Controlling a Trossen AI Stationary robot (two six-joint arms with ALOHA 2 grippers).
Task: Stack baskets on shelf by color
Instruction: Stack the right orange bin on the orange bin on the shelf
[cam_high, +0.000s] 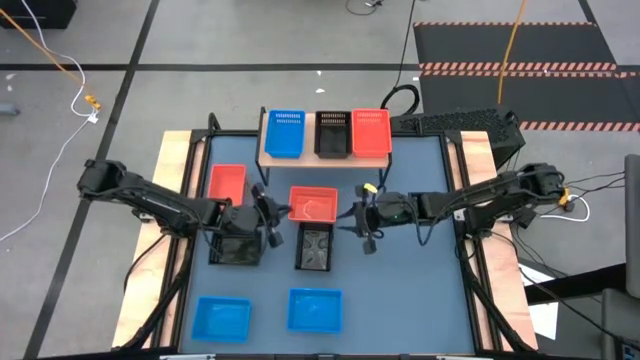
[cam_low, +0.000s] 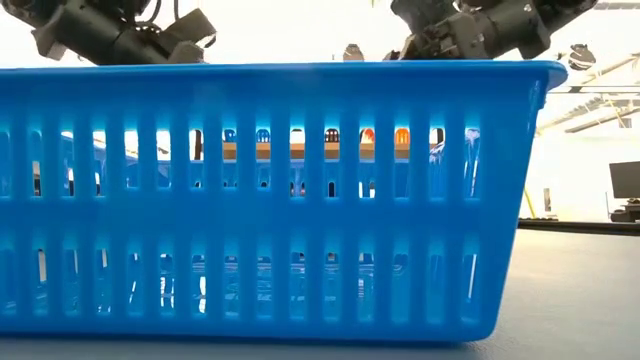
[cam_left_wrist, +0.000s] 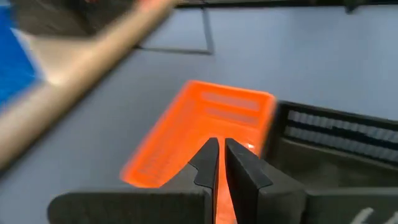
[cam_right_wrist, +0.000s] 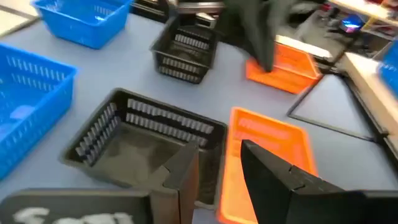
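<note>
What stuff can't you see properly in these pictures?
- Low view: a blue basket fills the picture, hiding most of the table; the shelf only peeks through its slots.
- Left wrist view: blurry, and the left gripper covers part of the red basket.
- High view: whether the right gripper touches anything is too small to tell.

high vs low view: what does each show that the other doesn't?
Only the high view: a clear view of the light-wood shelf carrying one blue, one black and one red perforated plastic basket, the red basket in the table's middle between the left gripper and right gripper, and the black basket just in front of it.

Only the low view: the slotted wall of a blue plastic basket filling the frame, and the bright room behind.

Both: the two dark arms and blue baskets on the blue-grey tabletop.
</note>
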